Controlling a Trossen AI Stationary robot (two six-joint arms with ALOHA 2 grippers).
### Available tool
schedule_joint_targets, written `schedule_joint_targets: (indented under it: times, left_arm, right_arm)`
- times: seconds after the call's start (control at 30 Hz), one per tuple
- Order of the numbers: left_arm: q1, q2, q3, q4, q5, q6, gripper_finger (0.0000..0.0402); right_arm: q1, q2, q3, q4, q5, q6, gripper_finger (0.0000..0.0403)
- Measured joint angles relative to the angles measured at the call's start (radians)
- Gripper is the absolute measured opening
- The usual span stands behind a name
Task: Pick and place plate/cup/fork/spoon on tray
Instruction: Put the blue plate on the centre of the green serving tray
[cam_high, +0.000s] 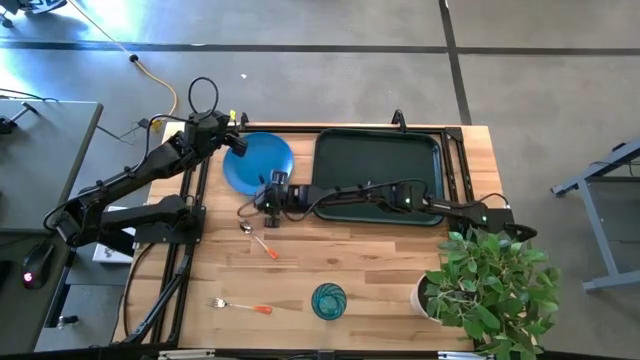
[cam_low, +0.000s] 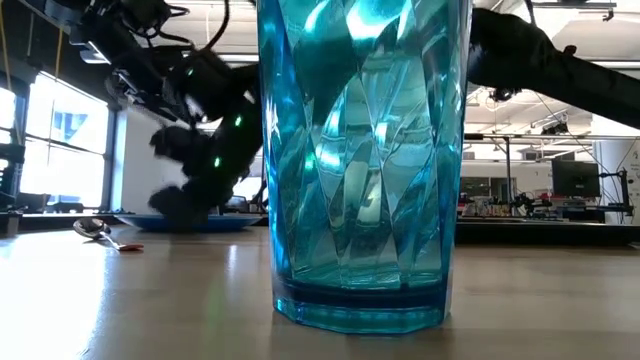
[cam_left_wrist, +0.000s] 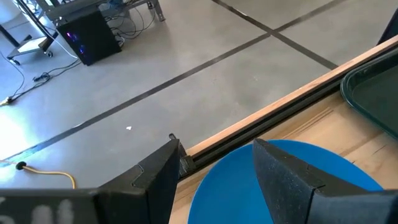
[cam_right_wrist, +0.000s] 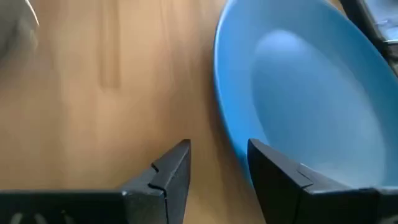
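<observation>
The bright-blue plate (cam_high: 256, 160) lies on the table just left of the dark tray (cam_high: 380, 175). My left gripper (cam_high: 233, 145) is open high above the plate's far-left rim; in the left wrist view (cam_left_wrist: 214, 180) one finger stands over the plate (cam_left_wrist: 249, 193) and one outside it. My right gripper (cam_high: 266, 192) is open at the plate's near rim (cam_right_wrist: 227, 124). The spoon (cam_high: 255, 238), the fork (cam_high: 240, 305) and the teal cup (cam_high: 328, 300) lie or stand on the near part of the table. My left gripper's fingers are high above the plate's far-left rim (cam_left_wrist: 205, 180), coming from the far left and slanting down; they do not touch it. My right gripper's fingers stand at the plate's near rim (cam_right_wrist: 239, 165); I cannot tell whether they touch it.
A potted plant (cam_high: 490, 285) in a white pot stands at the near right corner. The table's far edge (cam_left_wrist: 273, 112) runs just behind the plate. In the low view the cup (cam_low: 365, 150) fills the foreground, with the spoon (cam_low: 100, 232) behind it to the left.
</observation>
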Motion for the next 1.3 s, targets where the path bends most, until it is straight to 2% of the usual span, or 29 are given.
schedule_joint_targets:
  times: [0.13, 0.37, 0.67, 1.0, 1.3]
  left_arm:
    - [0.000, 0.000, 0.000, 0.000, 0.000, 0.002, 0.0193]
    - [0.000, 0.000, 0.000, 0.000, -0.012, 0.003, 0.0193]
    - [0.000, 0.000, 0.000, -0.003, -0.021, 0.002, 0.0193]
    - [0.000, 0.000, 0.000, -0.003, -0.023, 0.000, 0.0193]
    - [0.000, 0.000, 0.000, -0.003, -0.022, 0.000, 0.0193]
  right_arm:
    - [0.007, 0.010, 0.002, 0.009, 0.127, -0.013, 0.0149]
    - [0.003, 0.012, 0.002, 0.033, 0.204, -0.068, 0.0149]
    - [-0.008, 0.011, 0.002, 0.000, 0.187, -0.081, 0.0145]
    - [-0.015, 0.020, 0.005, -0.009, 0.167, -0.102, 0.0109]
    - [-0.034, 0.022, 0.005, -0.054, 0.106, -0.024, 0.0082]
